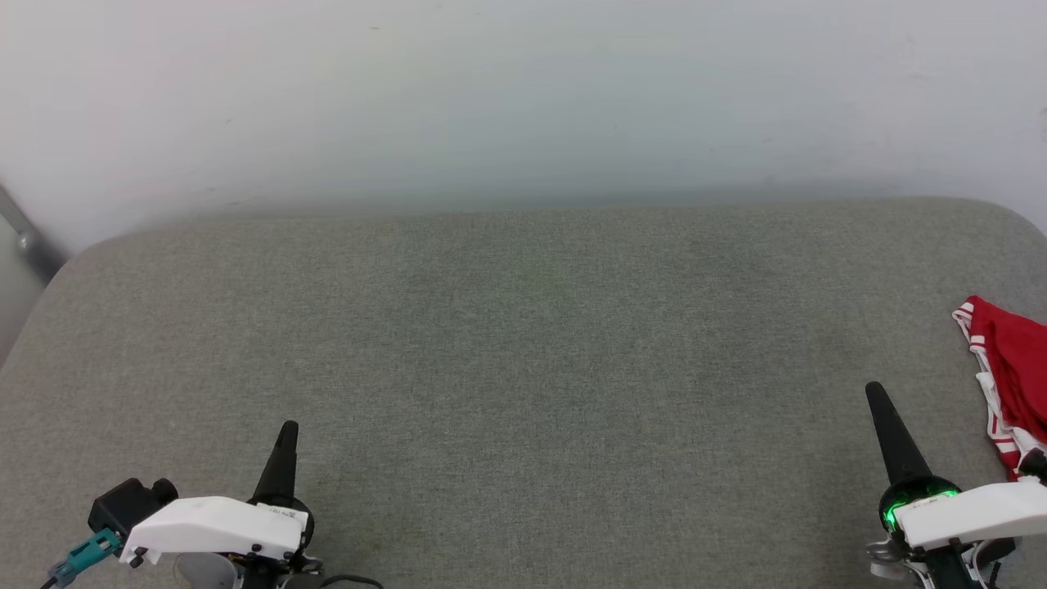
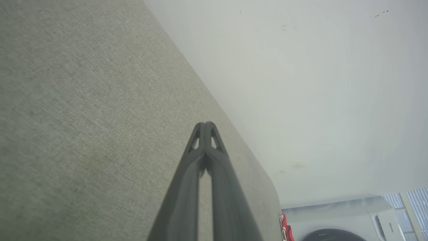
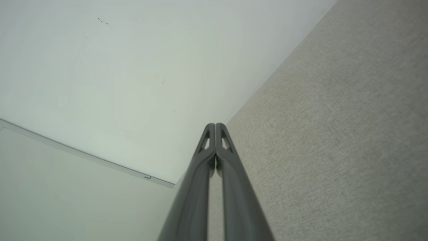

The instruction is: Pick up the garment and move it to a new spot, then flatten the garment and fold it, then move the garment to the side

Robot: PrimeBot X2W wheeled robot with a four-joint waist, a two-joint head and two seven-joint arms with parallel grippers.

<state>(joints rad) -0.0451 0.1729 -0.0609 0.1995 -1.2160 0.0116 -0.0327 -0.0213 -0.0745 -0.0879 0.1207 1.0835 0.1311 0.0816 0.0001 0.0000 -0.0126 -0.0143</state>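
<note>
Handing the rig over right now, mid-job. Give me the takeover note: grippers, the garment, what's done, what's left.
Left gripper: fingers shut, empty, near left of the grey fabric surface.
Right gripper: fingers shut, empty, near right.
Red garment with striped trim: bunched at the surface's right edge, just beyond the right gripper, partly out of the head view, not held.
Done: unclear; what shows is not laid flat, and no fold can be confirmed.
Left: probably check it first; if unfolded, carry it to the middle, flatten, fold, set aside.
</note>
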